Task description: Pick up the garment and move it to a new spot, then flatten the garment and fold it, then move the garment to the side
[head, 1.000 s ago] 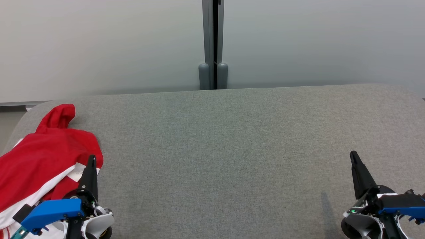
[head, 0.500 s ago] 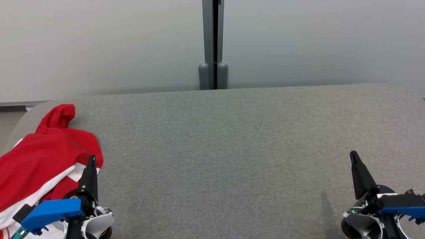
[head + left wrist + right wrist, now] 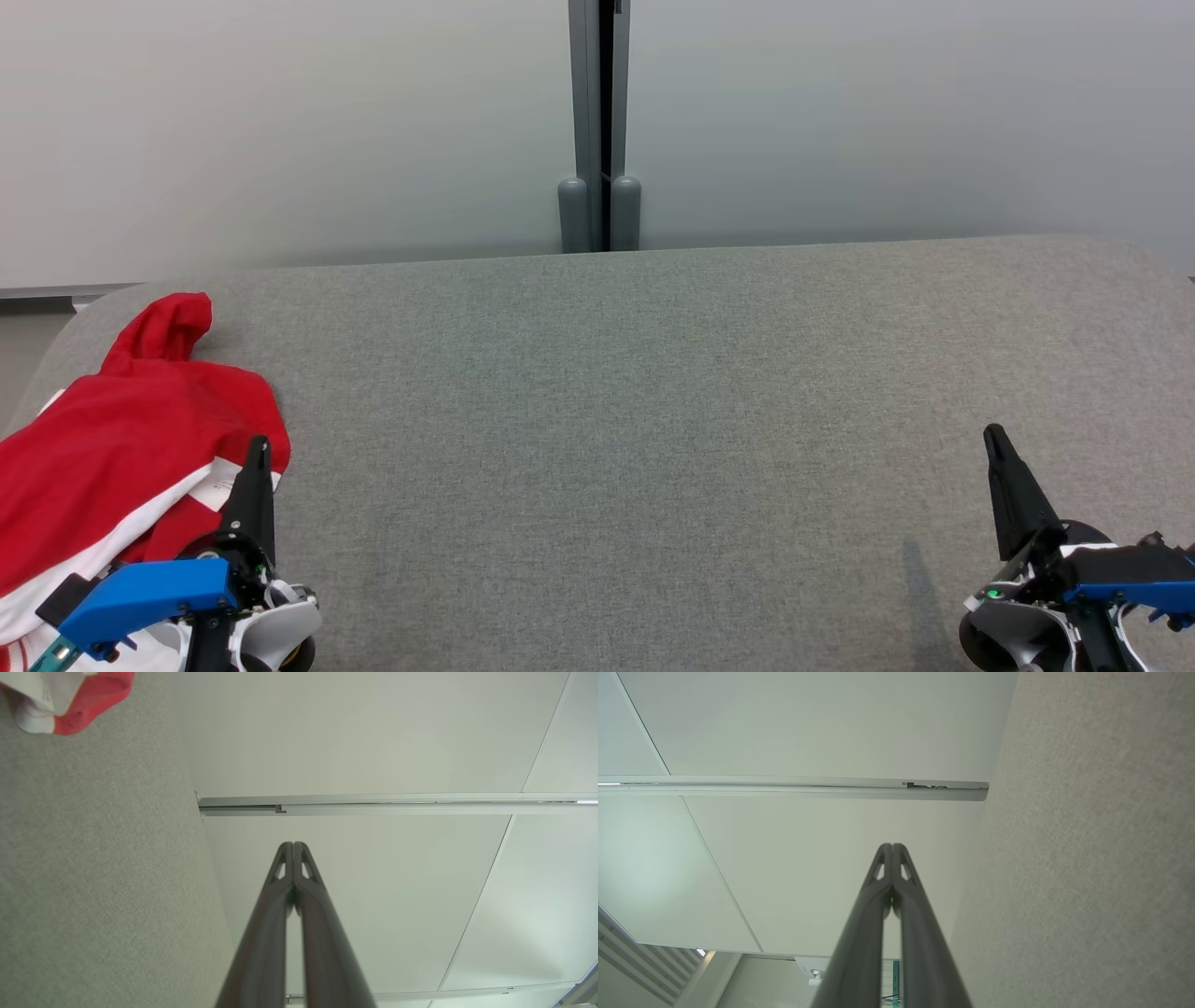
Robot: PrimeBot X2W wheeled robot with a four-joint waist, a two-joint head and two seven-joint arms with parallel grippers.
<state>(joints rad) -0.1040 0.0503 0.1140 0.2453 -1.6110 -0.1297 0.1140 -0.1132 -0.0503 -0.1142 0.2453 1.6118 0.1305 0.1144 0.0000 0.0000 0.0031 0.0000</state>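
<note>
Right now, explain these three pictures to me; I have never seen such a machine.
It is a wheeled robot with two arms. The wide picture comes from its head camera, looking down on a grey fabric surface. The left gripper shows lower left, the right gripper lower right; both are shut and hold nothing. A red and white garment lies crumpled at the surface's left end, beside the left gripper. The other two pictures come from wrist cameras, each looking along its closed fingers toward a pale wall.
</note>
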